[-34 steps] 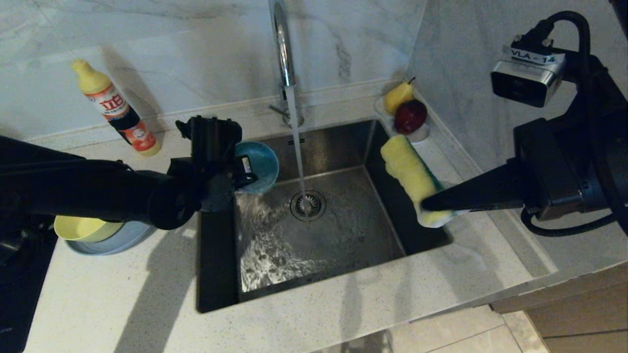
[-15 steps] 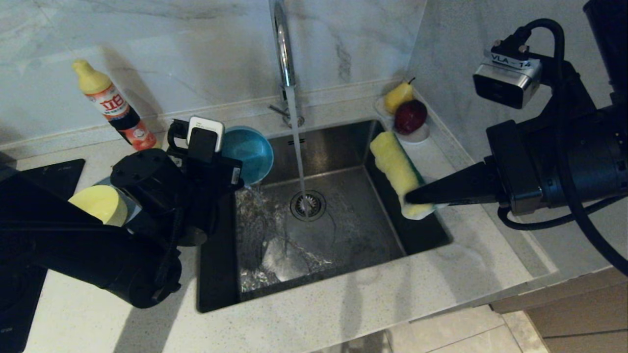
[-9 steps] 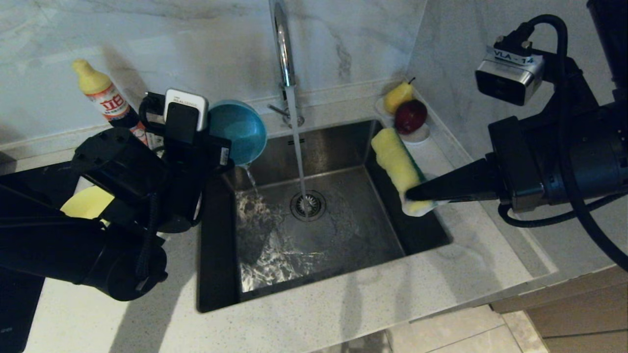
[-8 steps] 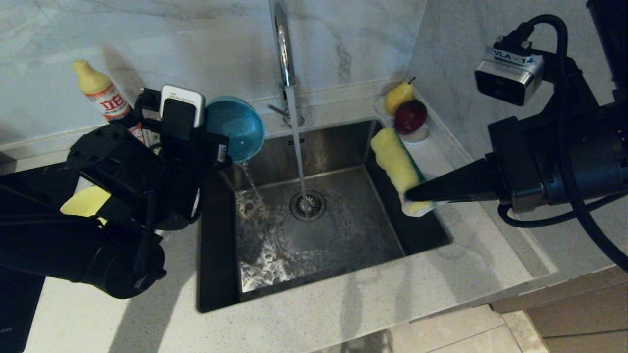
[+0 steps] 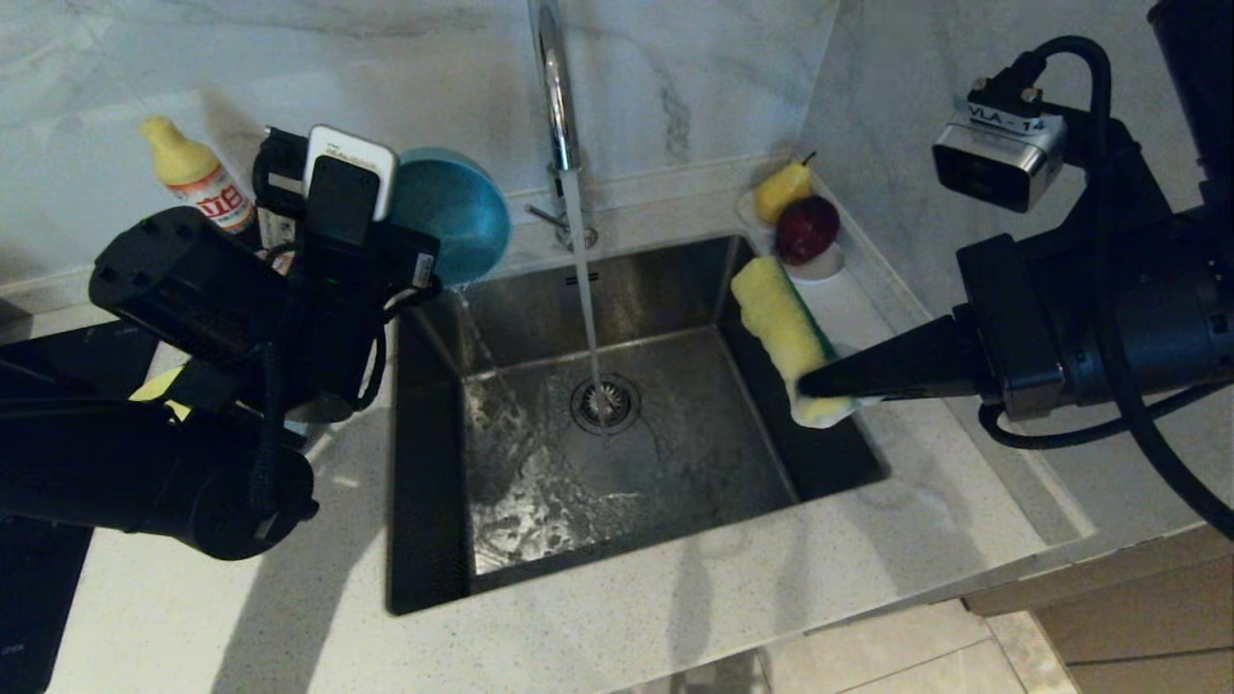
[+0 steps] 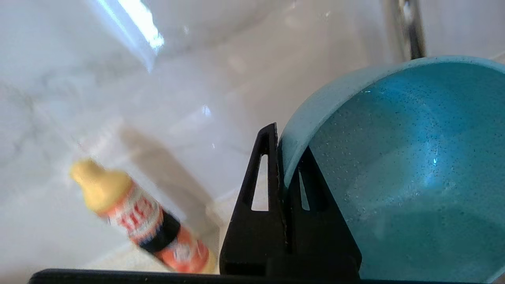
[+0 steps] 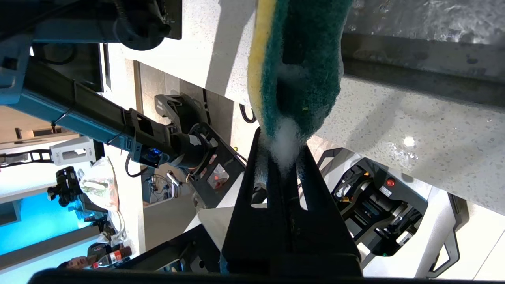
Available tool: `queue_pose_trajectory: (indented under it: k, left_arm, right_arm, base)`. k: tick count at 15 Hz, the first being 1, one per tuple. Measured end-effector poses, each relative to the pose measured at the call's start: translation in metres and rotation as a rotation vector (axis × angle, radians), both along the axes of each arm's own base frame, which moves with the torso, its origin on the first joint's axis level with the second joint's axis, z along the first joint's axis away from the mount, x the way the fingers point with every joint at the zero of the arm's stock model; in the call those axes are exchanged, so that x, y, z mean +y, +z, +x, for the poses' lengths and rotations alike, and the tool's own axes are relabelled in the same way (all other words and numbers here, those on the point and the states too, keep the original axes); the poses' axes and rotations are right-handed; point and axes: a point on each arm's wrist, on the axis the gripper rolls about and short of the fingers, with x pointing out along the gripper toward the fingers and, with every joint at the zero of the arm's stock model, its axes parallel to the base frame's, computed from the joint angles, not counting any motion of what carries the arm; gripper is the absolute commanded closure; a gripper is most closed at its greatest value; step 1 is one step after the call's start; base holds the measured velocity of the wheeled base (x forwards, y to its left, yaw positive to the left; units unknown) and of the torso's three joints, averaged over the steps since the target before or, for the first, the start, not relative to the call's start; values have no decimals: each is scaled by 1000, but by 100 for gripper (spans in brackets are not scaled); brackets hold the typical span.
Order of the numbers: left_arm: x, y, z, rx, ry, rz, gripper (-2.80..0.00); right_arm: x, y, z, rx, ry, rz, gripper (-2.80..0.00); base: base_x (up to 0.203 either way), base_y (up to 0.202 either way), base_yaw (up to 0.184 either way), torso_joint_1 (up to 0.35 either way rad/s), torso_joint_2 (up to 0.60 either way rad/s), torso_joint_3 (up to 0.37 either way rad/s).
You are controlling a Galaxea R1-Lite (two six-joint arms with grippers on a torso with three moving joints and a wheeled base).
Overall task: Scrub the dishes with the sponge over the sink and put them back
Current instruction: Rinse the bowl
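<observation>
The teal-blue bowl [image 5: 453, 226] is tipped on edge above the back left corner of the sink [image 5: 617, 424], its hollow facing away from the back wall. The left gripper [image 6: 283, 165] pinches the bowl's rim, one finger inside and one outside, and a thin trickle falls from the bowl's lower edge into the basin. Across the sink, the right gripper [image 7: 282, 157] is clamped on one end of the sponge [image 5: 786, 333], which stands out over the sink's right edge with its yellow foam toward the basin and its dark green face toward the wall; white suds cling where the fingers bite it.

Water runs from the tap in a steady stream onto the round drain strainer [image 5: 604, 403] and spreads in ripples over the steel floor. The yellow bowl [image 5: 159, 390] shows only as a sliver behind the left arm, on the counter [image 5: 675, 598] left of the sink.

The counter is pale speckled stone, wrapping the sink on all sides. A detergent bottle [image 5: 198, 178] with a yellow cap stands at the back left against the white marbled wall. In the back right corner a white saucer [image 5: 819, 265] carries a yellow pear [image 5: 781, 188] and a dark red apple [image 5: 808, 229]. A black hob [image 5: 39, 578] lies at the far left, and tiled floor [image 5: 916, 665] shows below the counter's front edge.
</observation>
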Motion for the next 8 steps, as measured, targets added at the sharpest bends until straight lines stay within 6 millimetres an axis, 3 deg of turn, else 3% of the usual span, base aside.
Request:
queue_pose_trajectory:
  k: [4, 8]
  left_arm:
    - [2, 22, -4, -78, 4, -13, 0]
    - [3, 28, -8, -97, -2, -13, 0]
  right_arm:
    - [0, 0, 0, 0, -1, 0, 0]
    - [-1, 0, 0, 1, -1, 0, 0]
  base:
    - [0, 0, 0, 0, 0, 0]
    - [0, 0, 0, 0, 0, 0]
